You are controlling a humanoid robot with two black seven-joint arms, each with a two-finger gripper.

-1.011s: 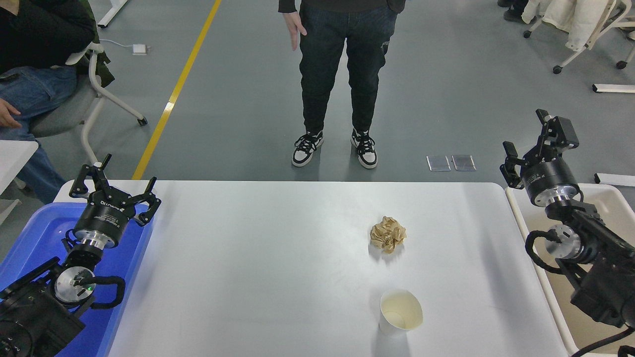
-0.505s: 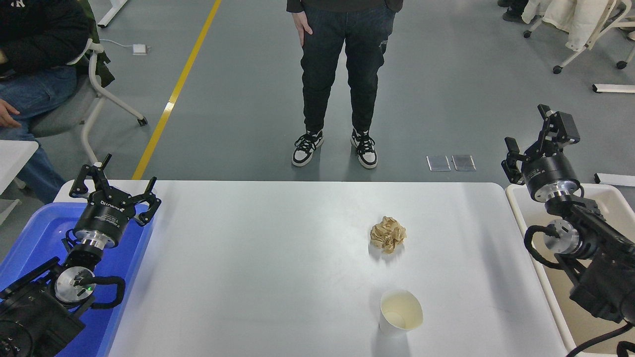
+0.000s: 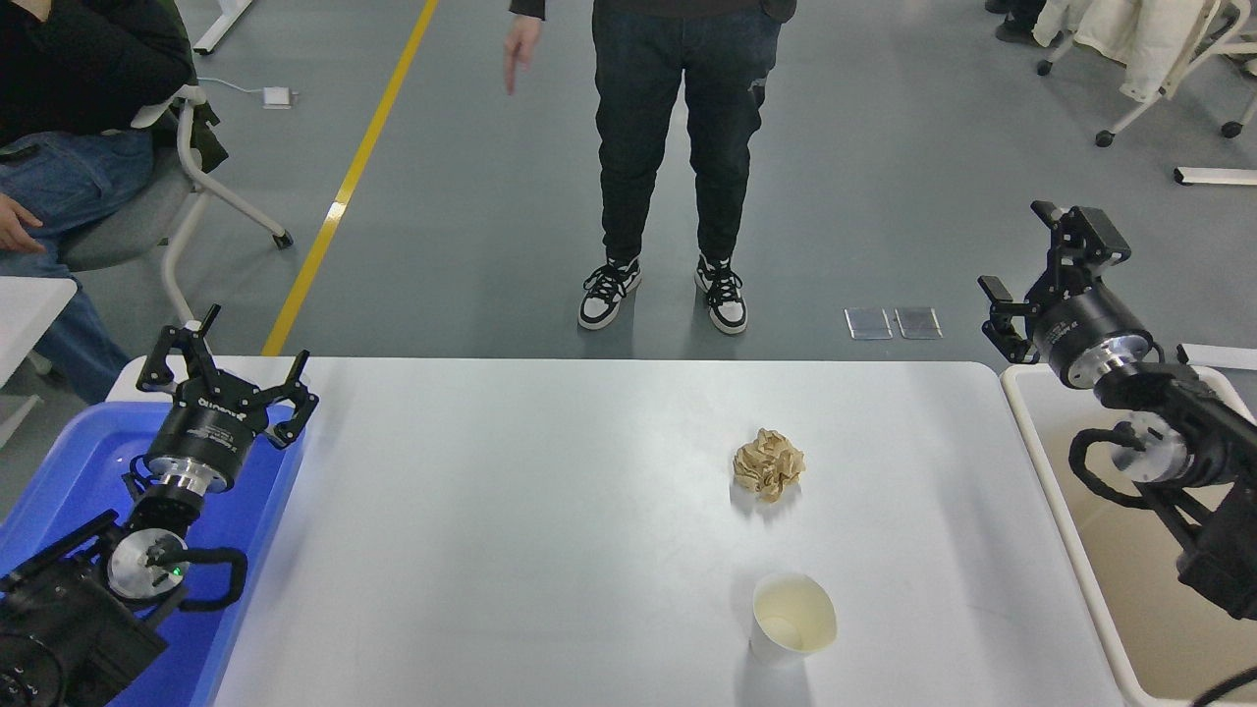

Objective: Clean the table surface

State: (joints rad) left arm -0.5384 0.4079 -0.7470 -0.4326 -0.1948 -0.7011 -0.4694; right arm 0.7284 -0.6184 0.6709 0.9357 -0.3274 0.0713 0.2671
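White worktop [image 3: 550, 550] fills the middle, carrying a crumpled paper ball [image 3: 768, 463] and a paper cup [image 3: 793, 615] nearer. Left claw [image 3: 224, 378] spread over the blue tub [image 3: 59, 471]; right claw [image 3: 1031, 265], fingers apart, has shifted farther and leftward.

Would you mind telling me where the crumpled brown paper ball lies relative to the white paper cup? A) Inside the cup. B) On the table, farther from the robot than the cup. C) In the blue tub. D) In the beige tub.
B: the crumpled brown paper ball rests on the table surface, apart from the paper cup, which stands nearer the robot's edge.
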